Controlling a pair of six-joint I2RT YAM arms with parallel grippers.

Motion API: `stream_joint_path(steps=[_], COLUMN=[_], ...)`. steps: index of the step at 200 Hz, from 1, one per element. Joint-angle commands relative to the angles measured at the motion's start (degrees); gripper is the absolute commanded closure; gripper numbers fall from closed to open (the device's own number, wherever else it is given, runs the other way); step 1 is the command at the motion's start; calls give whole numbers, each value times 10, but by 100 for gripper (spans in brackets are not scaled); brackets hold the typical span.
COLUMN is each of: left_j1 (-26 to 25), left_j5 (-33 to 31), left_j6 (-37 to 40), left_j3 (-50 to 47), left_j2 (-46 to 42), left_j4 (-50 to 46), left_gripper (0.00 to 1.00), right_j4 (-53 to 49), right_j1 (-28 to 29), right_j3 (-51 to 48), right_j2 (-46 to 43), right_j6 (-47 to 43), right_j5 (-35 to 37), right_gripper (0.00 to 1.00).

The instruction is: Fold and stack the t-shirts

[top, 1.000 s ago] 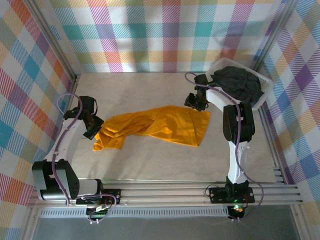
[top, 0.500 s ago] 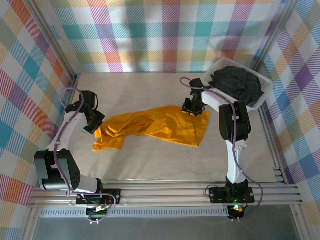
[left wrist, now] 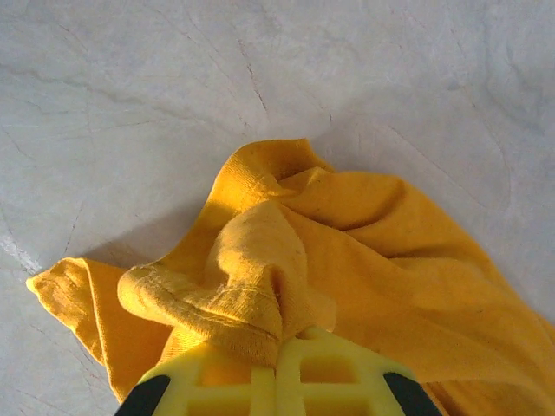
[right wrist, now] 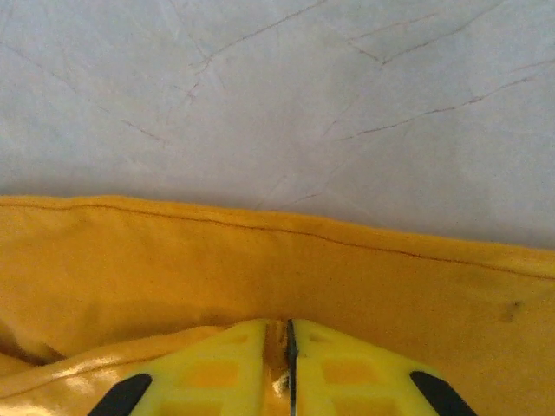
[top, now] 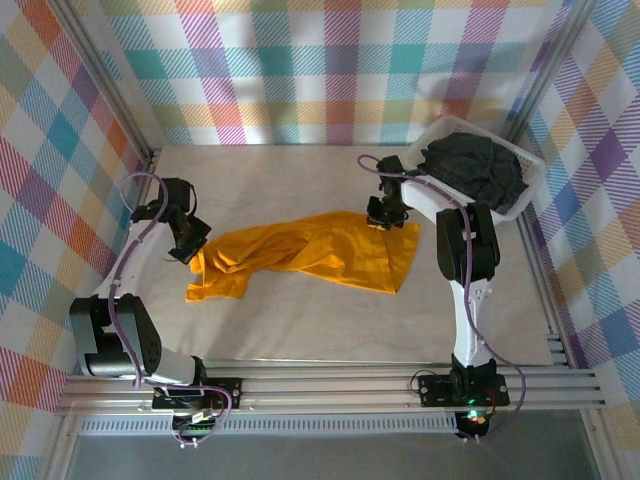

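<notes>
Orange-yellow cloth t-shirt, one, is clamped by left gripper and right gripper; one charcoal-black t-shirt is partly hidden in a white lattice basket.

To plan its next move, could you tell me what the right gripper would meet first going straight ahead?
The orange shirt: the right gripper is shut on it, and a strip of that cloth lies directly ahead. Beyond the hem is the bare table, though depth is unclear.
</notes>
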Motion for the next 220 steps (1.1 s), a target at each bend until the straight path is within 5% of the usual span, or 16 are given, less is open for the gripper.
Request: stream_joint_path(steps=[1, 66, 122, 220], left_j1=[11, 11, 10, 12], left_j5=[11, 53, 105, 133], left_j6=[6, -12, -37, -82], left_j3=[20, 72, 172, 320], left_j2=[6, 16, 27, 1], left_j4=[-4, -28, -42, 2], left_gripper=[100, 100, 100, 100], right_j4=[-26, -74, -145, -219], right_j1=[5, 7, 2, -39], right_j3=[9, 56, 194, 418], right_j2=[-28, -120, -166, -181], right_j6=[-1, 21, 21, 7], right_j5=[21, 91, 159, 158], right_gripper=[96, 100, 100, 100])
